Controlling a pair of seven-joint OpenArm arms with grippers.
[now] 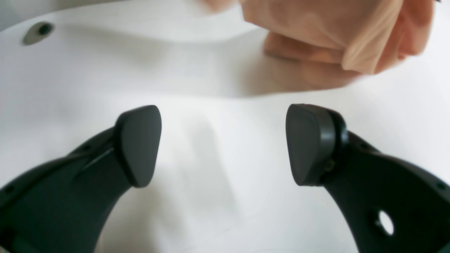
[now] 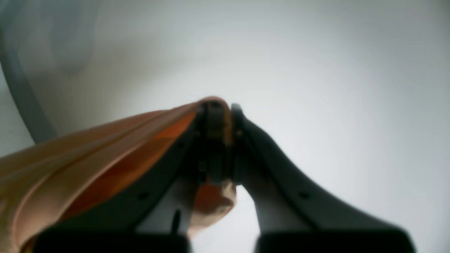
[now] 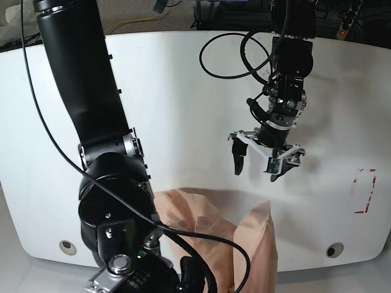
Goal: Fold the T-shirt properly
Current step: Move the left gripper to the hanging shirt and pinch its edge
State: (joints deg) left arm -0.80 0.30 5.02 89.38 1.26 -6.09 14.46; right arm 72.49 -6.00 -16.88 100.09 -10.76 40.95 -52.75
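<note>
Your right claw (image 2: 219,109) is clamped on the bunched peach cotton T-shirt (image 3: 244,244) at the white counter (image 3: 183,91)'s near edge; your left claw (image 3: 264,160), gaping empty mid-counter, hangs farther back.

Glossy white table (image 3: 183,79) with red tape marks (image 3: 365,190), dark cable-strewn floor (image 3: 140,15) behind.
</note>
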